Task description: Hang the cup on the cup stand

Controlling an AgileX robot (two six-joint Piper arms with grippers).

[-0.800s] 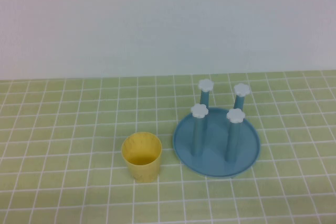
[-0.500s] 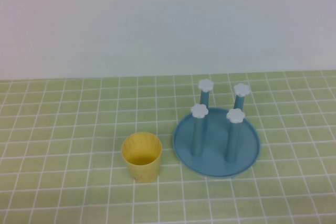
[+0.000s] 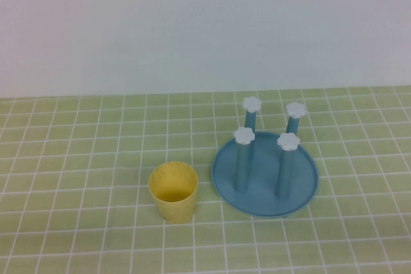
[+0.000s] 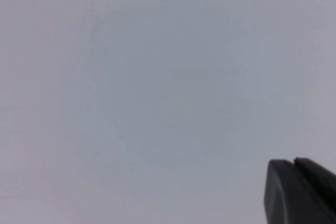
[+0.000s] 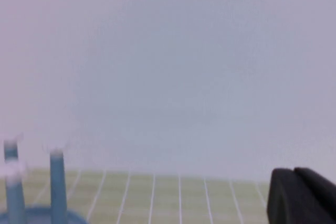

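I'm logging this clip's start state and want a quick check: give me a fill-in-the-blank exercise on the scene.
1. The cup stands upright on the table with its mouth facing ____.
2. The cup stand has ____ upright pegs with white caps.
3. In the high view the cup sits to the robot's ____ of the stand.
4. The left gripper and the right gripper, seen only in their wrist views, are both ____.

Missing words: up; four; left; shut

Arms out of sight above the green-tiled table

From above we see neither arm; each wrist view cuts its gripper, left gripper [image 4: 300, 192] and right gripper [image 5: 300, 196], to a dark corner at five o'clock. The cup stand [image 5: 31, 182] is blurred and edge-cropped.
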